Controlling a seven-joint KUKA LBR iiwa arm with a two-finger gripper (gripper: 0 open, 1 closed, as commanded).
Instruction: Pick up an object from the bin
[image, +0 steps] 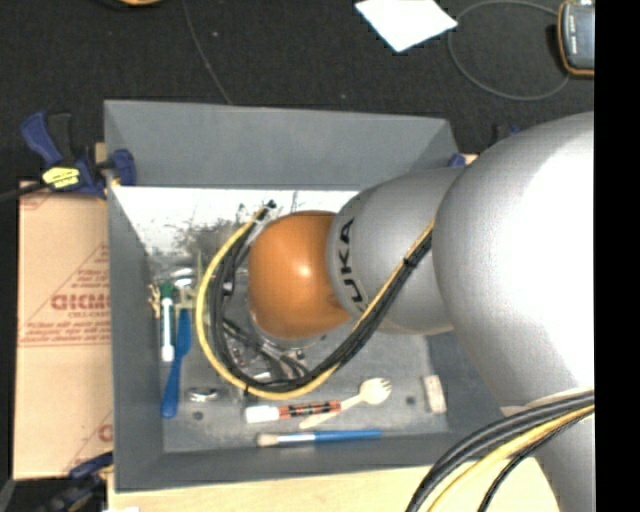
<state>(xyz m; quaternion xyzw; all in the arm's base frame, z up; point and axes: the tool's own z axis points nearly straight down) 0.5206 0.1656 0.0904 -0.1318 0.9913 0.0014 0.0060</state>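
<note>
The round orange cover hides most of the gripper in the middle of the grey metal bin, so we cannot tell if it is open or shut. Close by lie a red-and-white pen and a small cream plastic fork.

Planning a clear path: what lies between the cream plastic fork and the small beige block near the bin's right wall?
Nothing. In the camera view, only bare grey bin floor separates the cream plastic fork from the small beige block.
</note>
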